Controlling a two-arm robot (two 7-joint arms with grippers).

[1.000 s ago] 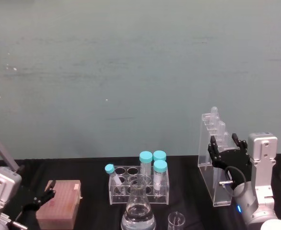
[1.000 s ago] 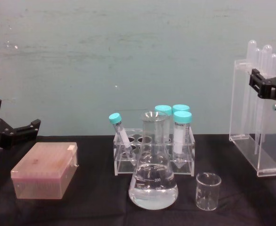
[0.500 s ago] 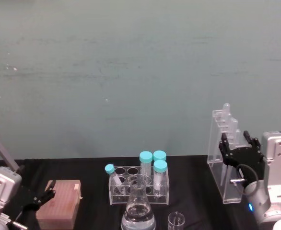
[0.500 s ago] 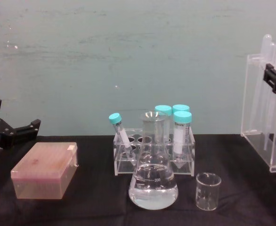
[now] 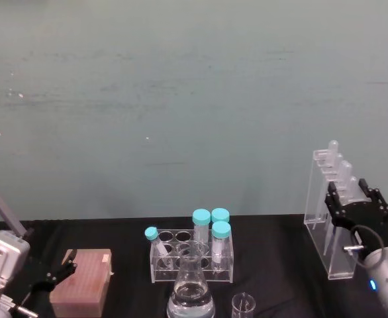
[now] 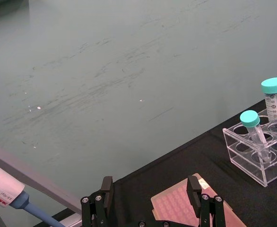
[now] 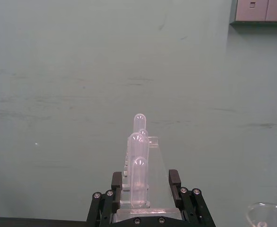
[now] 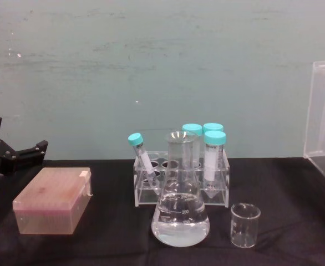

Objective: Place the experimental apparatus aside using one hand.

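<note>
Black fingers of the right gripper (image 7: 145,182) pinch the tall acrylic rack (image 5: 318,205) of glass tubes (image 7: 139,171) at the far right of the table (image 8: 284,183), where a tilted release could topple it toward the nearby glass rim (image 7: 270,212), while the left gripper (image 6: 150,187) hangs spread by the pink box (image 8: 51,202)

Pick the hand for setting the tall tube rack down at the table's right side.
Right. The right hand is clamped on the tall tube rack at the table's right end. The left hand sits open at the far left by the pink box, with the flask in between.
</note>
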